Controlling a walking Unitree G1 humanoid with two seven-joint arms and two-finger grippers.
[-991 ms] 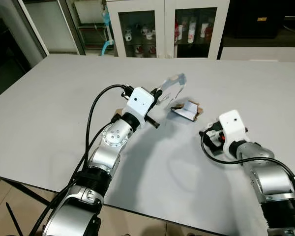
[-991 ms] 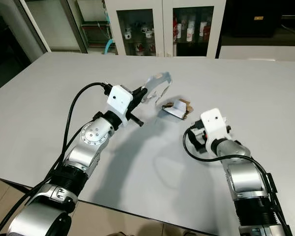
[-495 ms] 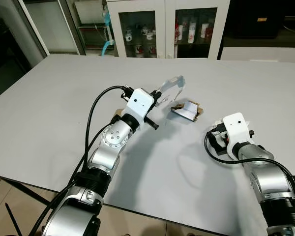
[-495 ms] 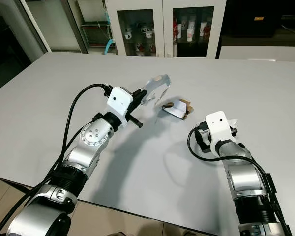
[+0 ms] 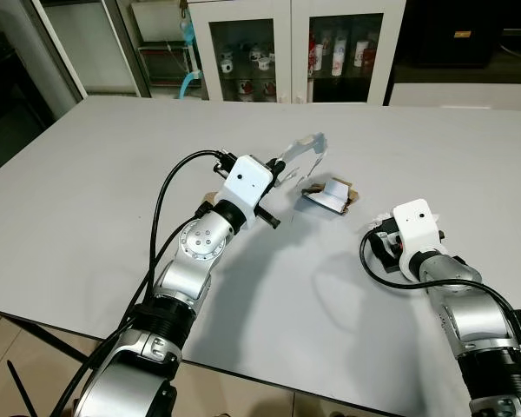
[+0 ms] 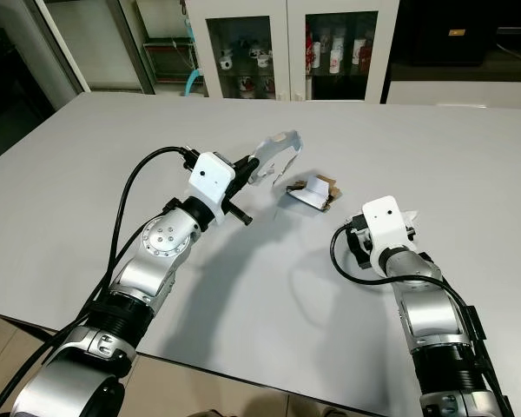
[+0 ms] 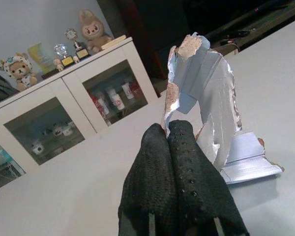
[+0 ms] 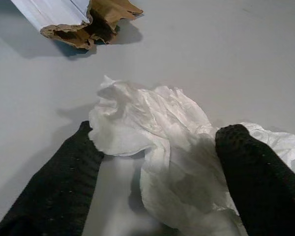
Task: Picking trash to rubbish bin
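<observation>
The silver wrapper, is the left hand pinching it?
Touching. In the left wrist view the left gripper has its jaws shut on the silver wrapper.

No legible text or labels.

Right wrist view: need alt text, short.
The right gripper is open, its two black fingers straddling a crumpled white tissue lying on the grey table. Beyond the tissue lies a torn piece of white-and-brown cardboard packaging.
</observation>
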